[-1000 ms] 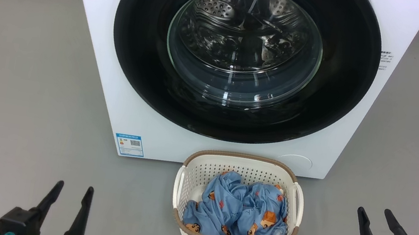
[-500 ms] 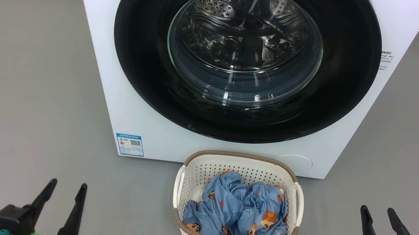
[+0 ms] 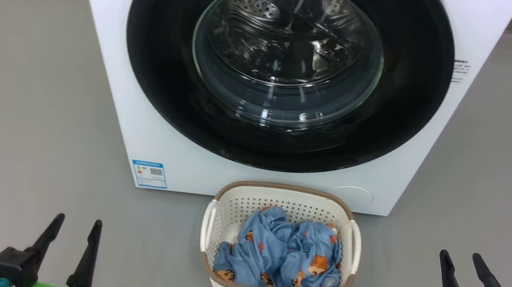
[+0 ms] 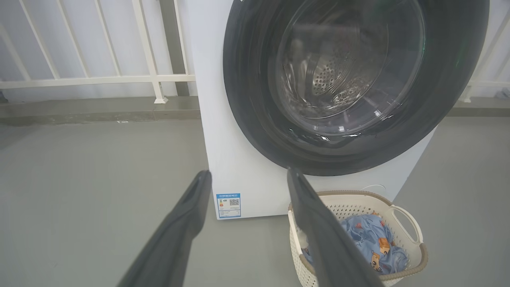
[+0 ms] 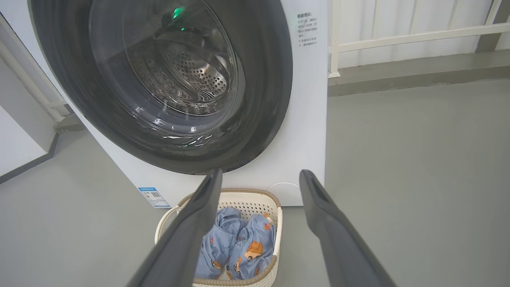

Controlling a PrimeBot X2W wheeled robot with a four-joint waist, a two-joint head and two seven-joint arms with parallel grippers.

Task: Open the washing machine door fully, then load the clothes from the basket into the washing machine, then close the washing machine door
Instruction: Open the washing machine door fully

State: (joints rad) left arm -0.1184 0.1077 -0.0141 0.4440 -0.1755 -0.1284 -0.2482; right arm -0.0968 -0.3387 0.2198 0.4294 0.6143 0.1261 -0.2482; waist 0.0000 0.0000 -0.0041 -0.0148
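While our head camera has swung a little and slid the whole scene leftward, nothing of the task has moved. The washing machine door (image 3: 287,61) is shut on the washing machine (image 3: 109,12), and the clothes (image 3: 284,256) lie heaped in the basket (image 3: 287,188) on the floor (image 3: 11,99) just before the machine's front. Our left pincer (image 3: 79,219) has drifted slightly; it and the right pincer (image 3: 460,254) stand spread and empty. We judge that opening the door has not begun.

Grey floor (image 3: 15,74), white railing (image 4: 99,81)
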